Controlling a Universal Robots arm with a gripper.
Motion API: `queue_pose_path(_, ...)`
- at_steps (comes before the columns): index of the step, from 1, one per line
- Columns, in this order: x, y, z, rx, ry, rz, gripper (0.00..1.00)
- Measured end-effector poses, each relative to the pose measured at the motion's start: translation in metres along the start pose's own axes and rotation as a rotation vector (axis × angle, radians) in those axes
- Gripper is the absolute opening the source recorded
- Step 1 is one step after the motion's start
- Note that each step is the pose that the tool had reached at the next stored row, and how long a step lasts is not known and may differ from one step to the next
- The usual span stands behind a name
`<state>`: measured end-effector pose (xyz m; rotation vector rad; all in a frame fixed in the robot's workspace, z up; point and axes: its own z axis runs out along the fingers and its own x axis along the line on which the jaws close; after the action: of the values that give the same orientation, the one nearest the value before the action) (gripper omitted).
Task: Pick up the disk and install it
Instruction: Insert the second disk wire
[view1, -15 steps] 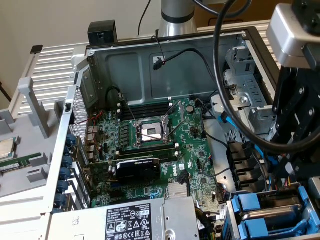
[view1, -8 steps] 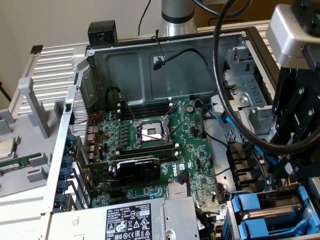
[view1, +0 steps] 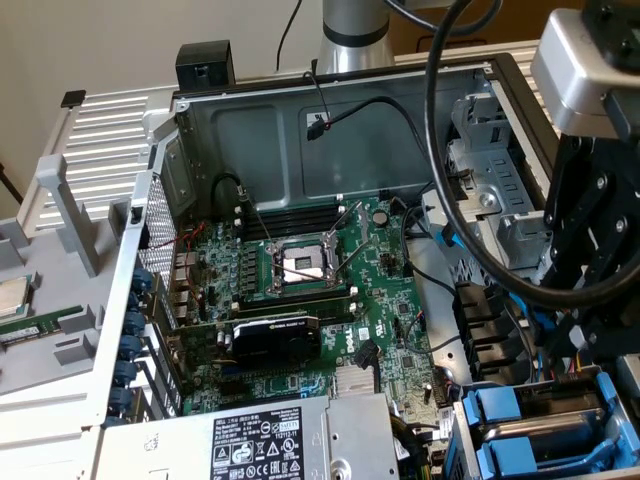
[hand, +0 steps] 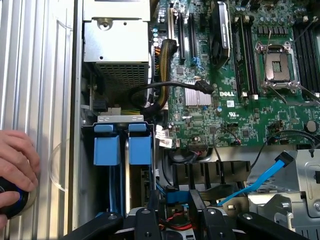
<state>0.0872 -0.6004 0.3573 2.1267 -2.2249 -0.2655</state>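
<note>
Wrist view, please: where is the disk (hand: 140, 150) sitting?
— Seemingly standing upright in the drive bay (hand: 120, 118) at the chassis corner, beside another blue-railed tray (hand: 106, 150), rails guiding both downward.
— Is the gripper (hand: 174, 207) grasping it?
— It is hovering close beside it; whether it is clenching, I cannot tell.

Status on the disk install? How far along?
Seemingly done: two blue-handled trays sit side by side in the drive bay; can't tell if either is the disk. In hand: the gripper hangs over the case next to that bay; a grip isn't discernible. Left: no seated disk confirmed. A person's hand rests on the ribbed panel outside.
</note>
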Motion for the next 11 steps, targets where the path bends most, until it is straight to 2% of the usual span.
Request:
queue_pose_path(7, 0.0, 0.0, 0.0, 0.0, 0.0, 0.0, 0.37)
queue_pose_path(9, 0.0, 0.0, 0.0, 0.0, 0.0, 0.0, 0.35)
queue_pose_path(10, 0.0, 0.0, 0.0, 0.0, 0.0, 0.0, 0.28)
queue_pose_path(11, 0.0, 0.0, 0.0, 0.0, 0.0, 0.0, 0.28)
